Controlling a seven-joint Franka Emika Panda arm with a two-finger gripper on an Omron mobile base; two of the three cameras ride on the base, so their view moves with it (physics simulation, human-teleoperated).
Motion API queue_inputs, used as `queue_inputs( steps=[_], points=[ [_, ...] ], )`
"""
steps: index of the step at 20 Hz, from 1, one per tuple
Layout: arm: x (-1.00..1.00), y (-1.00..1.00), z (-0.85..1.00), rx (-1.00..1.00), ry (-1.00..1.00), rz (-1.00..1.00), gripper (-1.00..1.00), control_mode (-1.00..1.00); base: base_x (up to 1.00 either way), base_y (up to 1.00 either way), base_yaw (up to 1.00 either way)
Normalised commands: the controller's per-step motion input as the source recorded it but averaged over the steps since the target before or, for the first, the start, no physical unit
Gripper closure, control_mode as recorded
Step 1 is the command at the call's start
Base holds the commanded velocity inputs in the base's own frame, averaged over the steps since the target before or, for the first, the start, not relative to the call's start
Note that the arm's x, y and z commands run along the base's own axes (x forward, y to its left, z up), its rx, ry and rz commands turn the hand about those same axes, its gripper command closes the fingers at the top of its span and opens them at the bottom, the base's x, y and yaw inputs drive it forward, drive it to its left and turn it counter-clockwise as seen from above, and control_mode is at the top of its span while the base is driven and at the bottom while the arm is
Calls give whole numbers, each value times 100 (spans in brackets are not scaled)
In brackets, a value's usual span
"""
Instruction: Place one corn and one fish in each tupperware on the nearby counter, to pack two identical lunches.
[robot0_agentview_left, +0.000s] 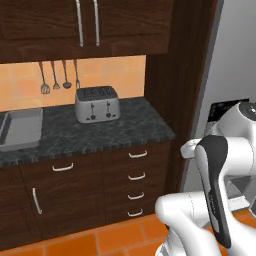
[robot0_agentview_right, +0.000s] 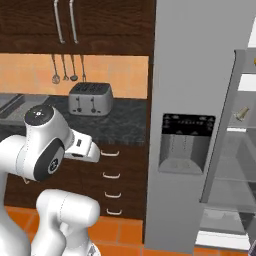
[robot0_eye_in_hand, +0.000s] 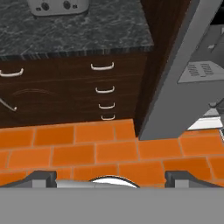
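Black white-veined counter (robot0_agentview_left: 100, 132), grey tupperware (robot0_agentview_left: 22, 129), silver toaster (robot0_agentview_left: 97, 104), orange floor tiles (robot0_eye_in_hand: 87, 148)

No readable text, labels or numbers anywhere.

The black marbled counter (robot0_agentview_left: 100, 132) carries a silver toaster (robot0_agentview_left: 97, 104) and, near its left end, a grey tupperware (robot0_agentview_left: 22, 129).
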Motion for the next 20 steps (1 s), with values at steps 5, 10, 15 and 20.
queue_inputs(
  steps=[5, 10, 15, 20],
  points=[
    [0, 0, 0, 0, 0, 0, -100, 100, 0, -100, -1],
    [0, 0, 0, 0, 0, 0, -100, 100, 15, -100, 0],
    [0, 0, 0, 0, 0, 0, -100, 100, 41, -82, 0],
    [0, 0, 0, 0, 0, 0, -100, 100, 50, -46, -1]
  ],
)
